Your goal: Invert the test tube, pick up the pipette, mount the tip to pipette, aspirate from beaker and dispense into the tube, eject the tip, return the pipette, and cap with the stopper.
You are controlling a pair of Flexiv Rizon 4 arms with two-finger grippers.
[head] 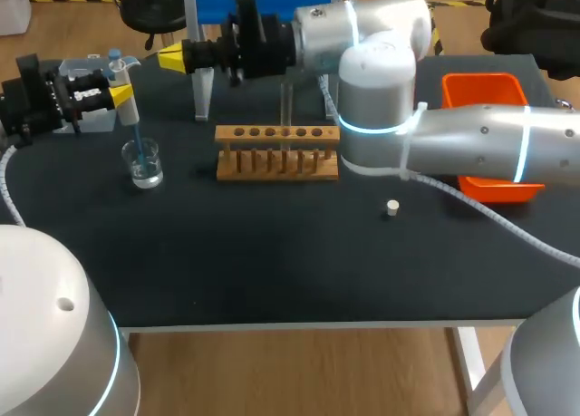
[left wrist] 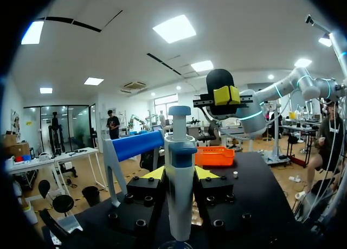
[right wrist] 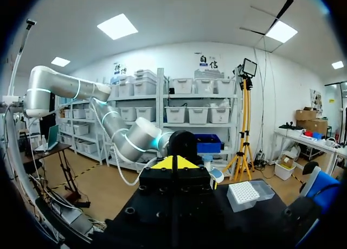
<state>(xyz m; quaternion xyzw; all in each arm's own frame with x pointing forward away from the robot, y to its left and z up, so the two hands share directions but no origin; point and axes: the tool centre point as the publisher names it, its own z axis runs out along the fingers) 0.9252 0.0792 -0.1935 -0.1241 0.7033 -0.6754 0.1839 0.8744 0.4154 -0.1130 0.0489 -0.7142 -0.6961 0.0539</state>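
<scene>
My left gripper [head: 123, 93] is shut on the white-and-blue pipette [head: 127, 108], held upright between the yellow fingertips [left wrist: 154, 173]. The pipette's blue tip reaches down into the glass beaker [head: 144, 164] of clear liquid. The pipette body [left wrist: 179, 195] fills the left wrist view, between the fingers. My right gripper [head: 171, 57] is shut and empty, stretched across the back of the table beside the pipette's top. A clear test tube [head: 287, 108] stands in the wooden rack [head: 276, 153]. The small white stopper [head: 391, 208] lies on the mat.
An orange bin [head: 485, 94] sits at the back right, partly under my right arm. The blue pipette stand [head: 263, 4] on white legs is at the back. A white tip box [right wrist: 244, 193] lies beside my left gripper.
</scene>
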